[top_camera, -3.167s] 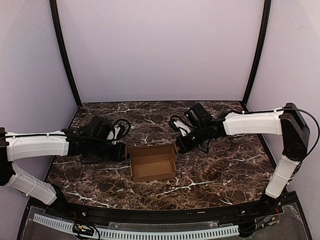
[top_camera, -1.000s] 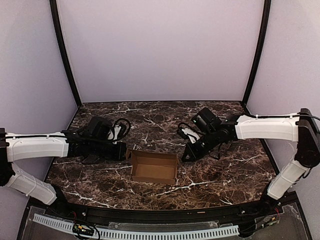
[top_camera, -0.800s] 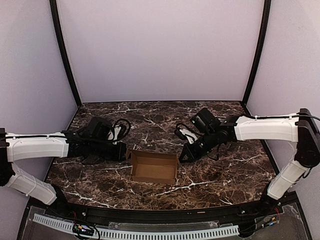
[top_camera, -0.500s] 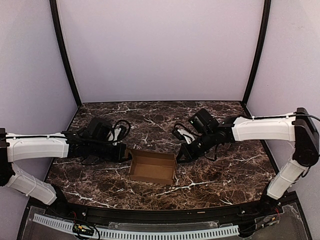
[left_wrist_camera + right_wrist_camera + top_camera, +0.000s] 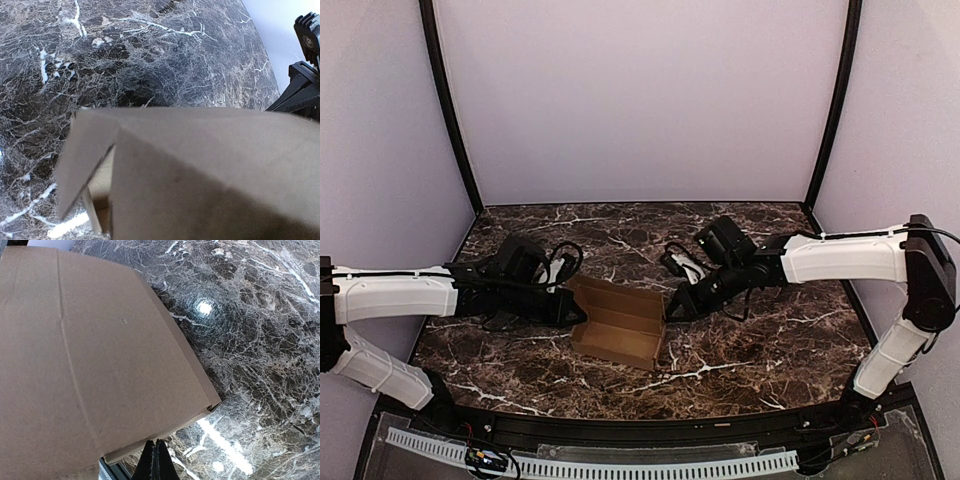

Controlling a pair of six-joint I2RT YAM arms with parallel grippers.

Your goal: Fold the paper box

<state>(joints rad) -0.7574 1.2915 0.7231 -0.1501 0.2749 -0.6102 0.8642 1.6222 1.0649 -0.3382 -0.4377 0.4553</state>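
Paper box (image 5: 618, 322) sits mid-table, btwn the two arms, on a dark marble-look table (image 5: 770, 345) w/ white veins. Plain brown cardboard, matte, long narrow carton shape, lengthwise crease, open top facing up, so inside visible from above. Left wrist cam shows a small gap under one end flap and a pale inner wall, contents can't tell. Left gripper (image 5: 570, 305) is at the box's L end, jaws fully closed; fingers hidden behind cardboard, can't tell if anything's pinched. Right gripper (image 5: 670, 311) is at the R end, fingers (image 5: 156, 464) pressed together, holding nothing, tips right at the box edge.
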